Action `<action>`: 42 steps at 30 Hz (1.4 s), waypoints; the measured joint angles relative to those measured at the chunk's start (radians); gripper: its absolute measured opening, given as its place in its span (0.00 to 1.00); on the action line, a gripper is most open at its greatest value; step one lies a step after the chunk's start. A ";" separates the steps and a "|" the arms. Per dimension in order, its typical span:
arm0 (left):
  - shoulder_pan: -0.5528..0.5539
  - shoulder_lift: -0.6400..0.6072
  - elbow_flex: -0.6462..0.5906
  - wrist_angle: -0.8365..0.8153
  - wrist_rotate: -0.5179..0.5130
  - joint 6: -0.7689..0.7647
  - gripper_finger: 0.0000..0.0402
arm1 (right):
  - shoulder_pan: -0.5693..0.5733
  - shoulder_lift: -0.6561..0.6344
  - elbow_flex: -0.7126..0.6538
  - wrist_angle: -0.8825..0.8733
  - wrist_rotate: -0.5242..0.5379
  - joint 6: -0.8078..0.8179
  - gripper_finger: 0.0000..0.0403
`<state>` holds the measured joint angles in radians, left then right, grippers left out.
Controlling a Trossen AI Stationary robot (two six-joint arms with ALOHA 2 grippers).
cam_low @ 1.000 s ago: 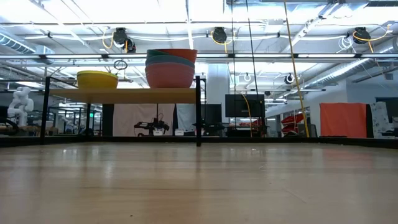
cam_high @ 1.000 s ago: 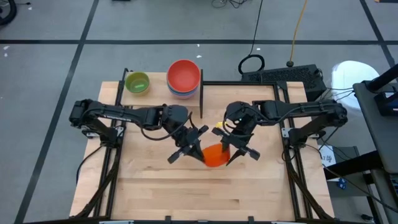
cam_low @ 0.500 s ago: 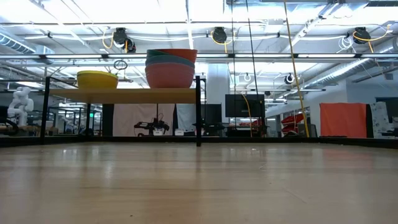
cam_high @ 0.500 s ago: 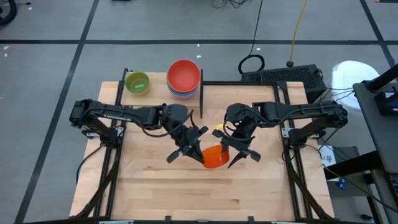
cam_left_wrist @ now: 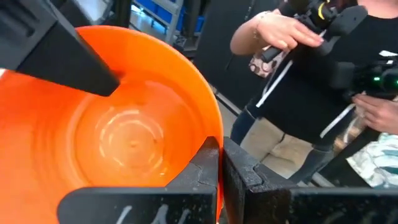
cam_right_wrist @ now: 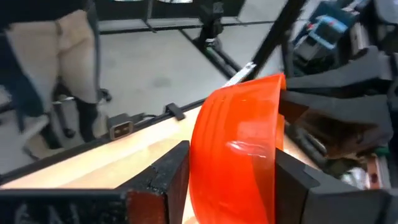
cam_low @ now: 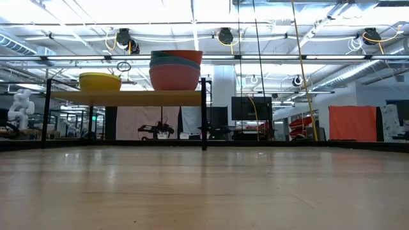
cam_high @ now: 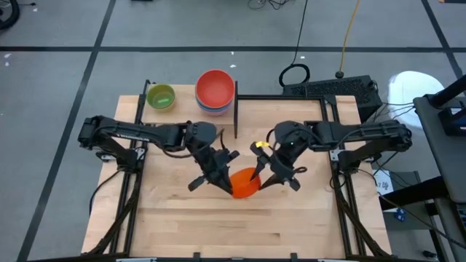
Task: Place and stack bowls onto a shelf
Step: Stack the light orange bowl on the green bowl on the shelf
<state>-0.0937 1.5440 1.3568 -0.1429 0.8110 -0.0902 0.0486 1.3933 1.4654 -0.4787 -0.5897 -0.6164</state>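
the small orange round plastic bowl (cam_high: 245,183), likely light, stiff and slick, is pinched at its rim by the left claw (cam_high: 220,177) at 9 o'clock while the right claw (cam_high: 271,175) straddles it, spread.

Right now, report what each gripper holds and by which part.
Left gripper pinches the orange bowl by its rim; right gripper's fingers straddle the bowl's wall.

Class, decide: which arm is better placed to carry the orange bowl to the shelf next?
Left, probably. The left gripper already pinches the orange bowl rim, and the shelf lies on its side; the right gripper only straddles the bowl.
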 joint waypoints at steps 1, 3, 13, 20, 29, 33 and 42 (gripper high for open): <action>0.001 -0.008 0.000 -0.006 -0.008 -0.001 0.00 | -0.001 -0.008 0.000 0.007 0.009 -0.001 0.39; 0.004 -0.022 0.001 -0.004 -0.022 0.001 0.00 | -0.003 -0.020 0.000 0.023 0.013 -0.001 0.39; 0.012 -0.108 -0.001 -0.034 -0.110 0.018 0.00 | -0.004 -0.094 0.002 0.048 0.148 0.011 0.42; -0.006 -0.118 -0.003 -0.054 -0.062 0.015 0.00 | -0.010 -0.110 0.007 0.072 0.198 -0.001 0.45; -0.014 -0.119 -0.003 -0.083 -0.140 0.048 0.00 | -0.025 -0.113 0.003 0.052 0.438 0.026 0.45; 0.004 -0.162 -0.003 -0.174 -0.244 0.090 0.00 | -0.024 -0.126 0.003 0.044 0.518 0.027 0.45; 0.047 -0.365 -0.002 -0.299 -0.537 0.174 0.00 | -0.024 -0.157 0.003 0.004 0.518 0.028 0.45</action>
<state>-0.0470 1.1790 1.3544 -0.4420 0.2739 0.0837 0.0243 1.2366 1.4689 -0.4749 -0.0716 -0.5880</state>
